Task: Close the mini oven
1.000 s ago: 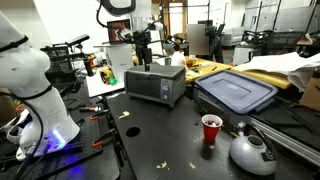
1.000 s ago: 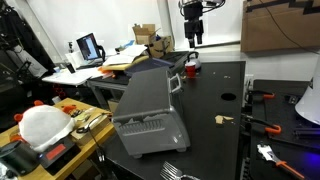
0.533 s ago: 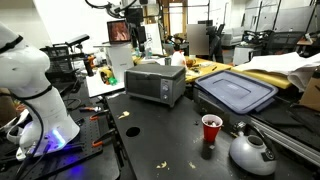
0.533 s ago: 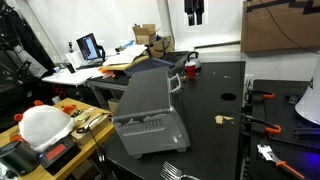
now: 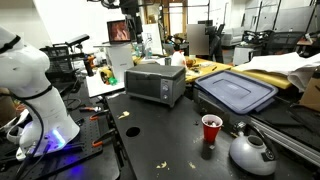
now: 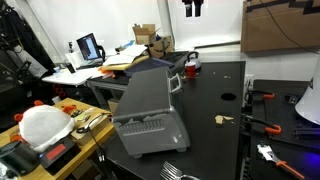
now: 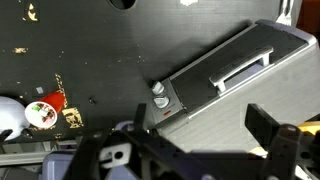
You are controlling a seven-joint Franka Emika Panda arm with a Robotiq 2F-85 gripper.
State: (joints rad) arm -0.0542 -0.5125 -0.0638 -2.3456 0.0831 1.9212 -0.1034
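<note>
One mini oven (image 5: 155, 83) stands on the black table (image 5: 165, 132) with its door shut. Gripper (image 6: 193, 11) hangs well above it, jaws spread wide and holding nothing.

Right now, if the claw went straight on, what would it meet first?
Most likely the mini oven; the claw hangs open high above it, nothing between, though depth is unclear.

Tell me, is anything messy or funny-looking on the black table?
Yes: pale yellowish scraps lie scattered on the black tabletop in front of the boxy silver-grey mini oven, like spilled bits. Nothing else stands out.
</note>
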